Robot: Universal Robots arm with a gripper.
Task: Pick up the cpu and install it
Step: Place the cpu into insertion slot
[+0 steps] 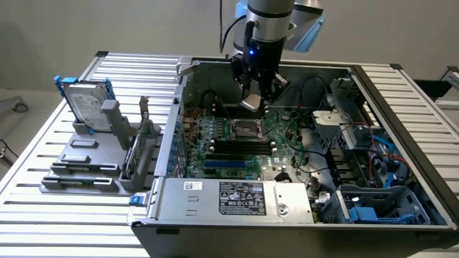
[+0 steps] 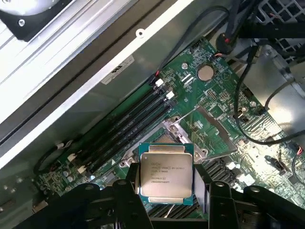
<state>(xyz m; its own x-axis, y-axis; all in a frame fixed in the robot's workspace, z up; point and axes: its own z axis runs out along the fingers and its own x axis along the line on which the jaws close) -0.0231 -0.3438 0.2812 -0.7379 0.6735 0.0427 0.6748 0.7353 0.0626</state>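
Observation:
The cpu (image 2: 166, 172), a small flat square chip with a dull silver top and printed text, sits between my two dark fingers (image 2: 132, 183), which are shut on its edges. In the exterior view my gripper (image 1: 256, 101) hangs inside the open computer case with the silver cpu (image 1: 252, 102) at its tip, above the motherboard. The dark square socket (image 1: 248, 129) with its metal frame lies on the green board just below and toward the exterior view's front of the gripper. In the wrist view the socket (image 2: 190, 136) lies right behind the held chip.
Black memory slots (image 2: 128, 129) run beside the socket. Cables (image 1: 315, 88) and a drive cage (image 1: 380, 207) crowd the case's right side in the exterior view. A silver hard drive (image 1: 87, 110) with blue brackets stands in a grey holder (image 1: 93, 161) outside the case on the slatted table (image 1: 43, 215).

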